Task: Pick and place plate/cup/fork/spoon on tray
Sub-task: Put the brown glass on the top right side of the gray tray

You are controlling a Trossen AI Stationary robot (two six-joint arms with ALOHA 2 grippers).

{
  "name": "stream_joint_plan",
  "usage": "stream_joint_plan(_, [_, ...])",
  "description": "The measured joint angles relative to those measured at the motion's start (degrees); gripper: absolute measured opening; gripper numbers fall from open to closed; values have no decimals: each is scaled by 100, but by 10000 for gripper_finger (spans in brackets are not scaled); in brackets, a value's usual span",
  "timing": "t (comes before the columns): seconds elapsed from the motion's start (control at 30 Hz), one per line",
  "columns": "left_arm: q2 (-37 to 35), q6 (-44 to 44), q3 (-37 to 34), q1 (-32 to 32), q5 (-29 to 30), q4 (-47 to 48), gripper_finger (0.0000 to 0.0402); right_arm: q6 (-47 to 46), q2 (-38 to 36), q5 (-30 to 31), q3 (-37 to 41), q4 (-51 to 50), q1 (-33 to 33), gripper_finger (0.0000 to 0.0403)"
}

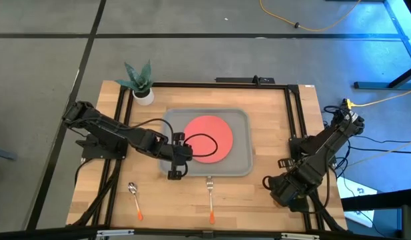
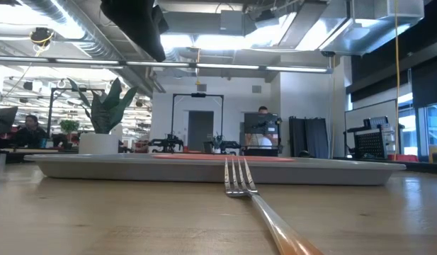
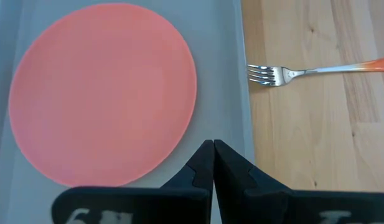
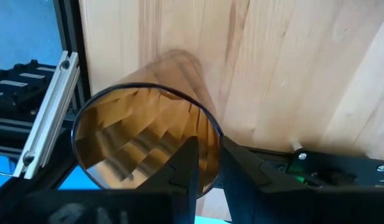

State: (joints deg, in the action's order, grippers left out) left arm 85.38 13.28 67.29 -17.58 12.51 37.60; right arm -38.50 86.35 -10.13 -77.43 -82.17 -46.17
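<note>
**Progress check: plate down, three items outstanding**

The plate (image 1: 207, 138) lies flat inside the tray (image 1: 242, 163), roughly centred; this item counts as done. A dark cable loop hangs over its near-left portion in the high view.

The cup (image 4: 145, 134) is not on the tray. In the right wrist view the right gripper (image 4: 206, 163) has one finger inside the rim and one outside, jaws still part open around the cup's wall, at the table's right near corner beside the frame rail. Judged step in hand: gripping the cup by its rim.

The fork (image 1: 210, 199) lies on the table just in front of the tray's near rim, tines toward it, untouched. The spoon (image 1: 134, 200) lies on the table near the front-left, well apart from the tray, also untouched.

The left gripper (image 3: 214, 163) hovers over the tray's near-left edge beside the plate, jaws together, holding nothing.

Tally: one of four placed; cup, fork and spoon remain.
</note>
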Motion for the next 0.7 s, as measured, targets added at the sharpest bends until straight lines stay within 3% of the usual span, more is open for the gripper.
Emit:
stream_joint_plan(0.47, [0,9,0,0,0,0,0,3,-2,0,-58,-2,0,65])
stream_joint_plan(0.7, [0,11,0,-4,0,0,0,-3,-9,-61,366,171,2,65])
